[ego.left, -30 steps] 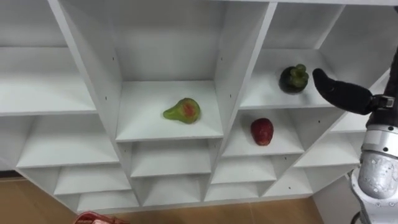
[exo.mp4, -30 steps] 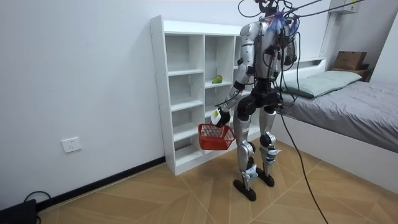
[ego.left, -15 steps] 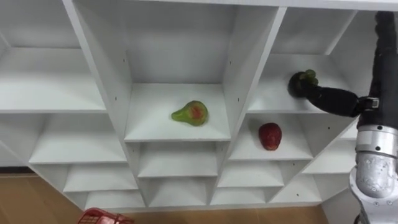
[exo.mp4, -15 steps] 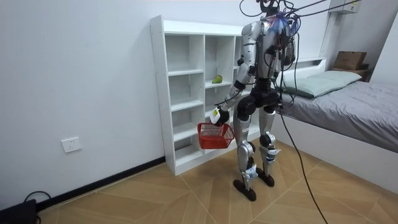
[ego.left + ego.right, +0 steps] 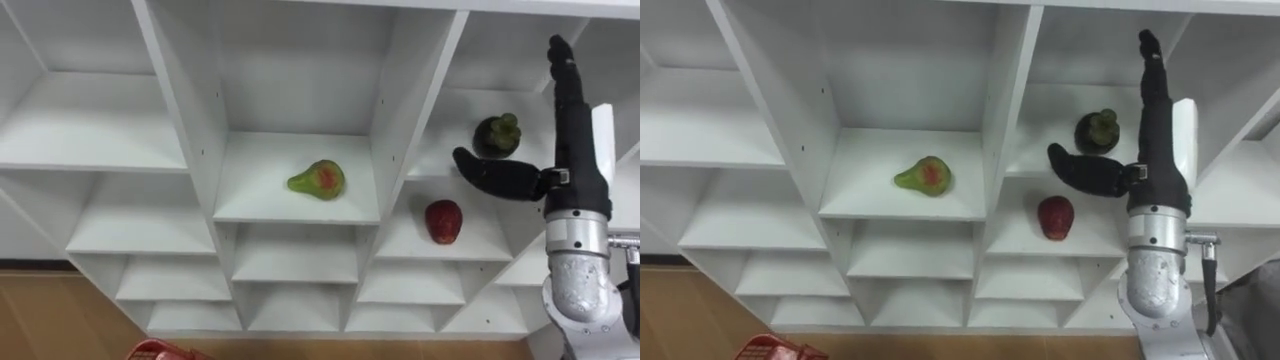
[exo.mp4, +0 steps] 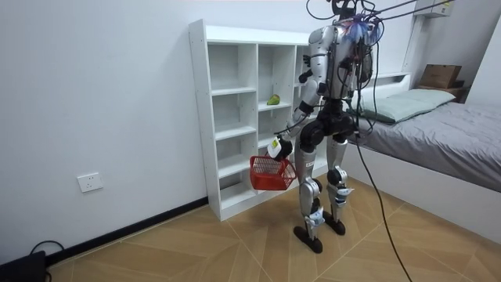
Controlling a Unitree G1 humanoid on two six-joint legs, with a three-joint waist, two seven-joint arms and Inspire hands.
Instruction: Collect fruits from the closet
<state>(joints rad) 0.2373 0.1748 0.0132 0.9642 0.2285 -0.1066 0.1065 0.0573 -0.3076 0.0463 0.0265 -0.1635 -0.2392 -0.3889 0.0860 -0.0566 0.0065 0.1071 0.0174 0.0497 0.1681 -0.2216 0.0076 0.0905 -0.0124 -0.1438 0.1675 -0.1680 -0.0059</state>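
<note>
Along the room view's right you have a bed [image 6: 450, 153] with a grey cover, a pale pillow [image 6: 419, 100] at its head and a brown cardboard box [image 6: 441, 76] on the ledge behind that. Low on the white wall [image 6: 102, 94] at the room view's left sits a white socket [image 6: 90, 182], above a dark skirting board [image 6: 145, 225]. The wooden floor [image 6: 235, 251] has a herringbone pattern.

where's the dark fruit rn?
Left eye view, right side: the dark fruit sits on the right column's shelf, one shelf above the red fruit, between the open right hand's thumb and raised fingers, not gripped.
</note>
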